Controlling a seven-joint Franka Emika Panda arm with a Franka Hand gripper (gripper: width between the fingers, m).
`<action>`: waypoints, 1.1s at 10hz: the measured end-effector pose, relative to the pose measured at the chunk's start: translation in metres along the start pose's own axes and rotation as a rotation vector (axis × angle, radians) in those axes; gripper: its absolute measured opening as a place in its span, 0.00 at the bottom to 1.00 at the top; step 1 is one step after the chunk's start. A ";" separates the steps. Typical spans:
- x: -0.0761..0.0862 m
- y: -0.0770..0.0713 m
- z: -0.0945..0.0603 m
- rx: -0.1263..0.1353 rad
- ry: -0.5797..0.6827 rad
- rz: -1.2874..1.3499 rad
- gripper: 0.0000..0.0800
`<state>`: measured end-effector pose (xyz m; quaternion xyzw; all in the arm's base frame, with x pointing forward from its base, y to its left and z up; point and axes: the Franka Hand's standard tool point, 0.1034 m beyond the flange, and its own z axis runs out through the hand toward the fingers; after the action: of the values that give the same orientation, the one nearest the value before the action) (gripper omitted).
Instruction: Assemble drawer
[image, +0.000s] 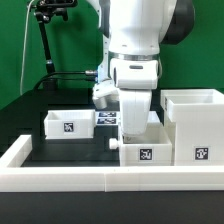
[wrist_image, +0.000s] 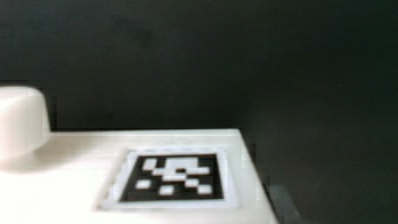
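The arm (image: 135, 45) stood over the middle of the black table (image: 30, 105), and its gripper (image: 130, 136) reached straight down onto the front tray (image: 145, 152). This small white drawer tray sat just behind the low border wall (image: 90, 178) and showed one square tag on its near face. The wrist block hid the fingertips in the exterior view, and they did not show in the wrist view either. I could not tell whether the jaws were spread, closed or gripping the tray's wall. They seemed to sit at the tray's rear edge, towards the exterior view's left, with the tray's body directly beneath and in front of them.

The tall housing (image: 196, 125) stood upright just beside the front tray on the exterior view's right. The two appeared to touch or nearly touch, and the housing carried a tag low on its near face. The left tray (image: 68, 125) lay well apart on the exterior view's left, also tagged on its near side and clear of the gripper. Between it and the arm, a piece of the marker board (image: 107, 118) lay flat on the table.

The wrist view was blurred. It showed a tagged white face (wrist_image: 175, 178) close under the camera against dark ground, with a rounded white shape (wrist_image: 18, 122) at its edge. What that shape was could not be made out.
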<state>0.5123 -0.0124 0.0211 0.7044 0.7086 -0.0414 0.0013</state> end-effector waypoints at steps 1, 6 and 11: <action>-0.001 0.000 0.001 0.001 0.000 0.002 0.06; -0.001 0.003 -0.001 0.002 0.002 -0.049 0.06; 0.007 0.018 -0.005 -0.017 0.001 -0.014 0.06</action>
<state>0.5309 -0.0052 0.0241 0.6995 0.7137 -0.0349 0.0068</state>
